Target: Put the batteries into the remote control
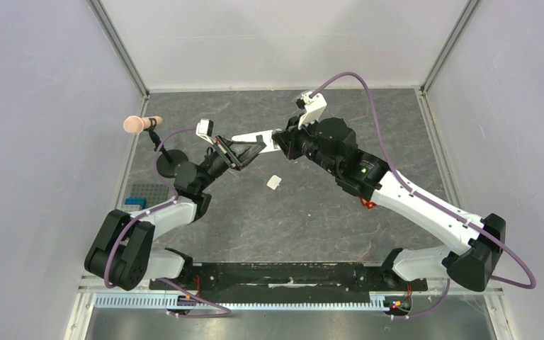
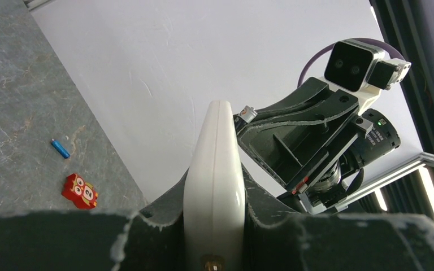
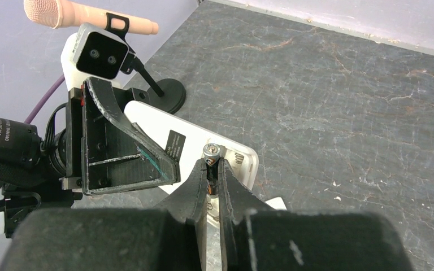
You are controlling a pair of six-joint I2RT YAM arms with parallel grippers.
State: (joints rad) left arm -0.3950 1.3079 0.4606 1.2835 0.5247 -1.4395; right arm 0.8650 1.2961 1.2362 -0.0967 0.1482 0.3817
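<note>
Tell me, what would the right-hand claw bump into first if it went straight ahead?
The white remote, held up by the left gripper. The right gripper pinches a battery whose tip sits right at the remote's open end, though the exact gap is hard to judge.

A pink microphone (image 1: 142,124) on a black stand (image 1: 172,163) stands left of the left pincer (image 1: 244,151). A small white cover (image 1: 274,182) lies on the grey table (image 1: 290,234) just near-right of it. A grey-blue tray (image 1: 145,193) sits well to its near-left; a red owl square (image 2: 80,191) lies well apart from it.
</note>
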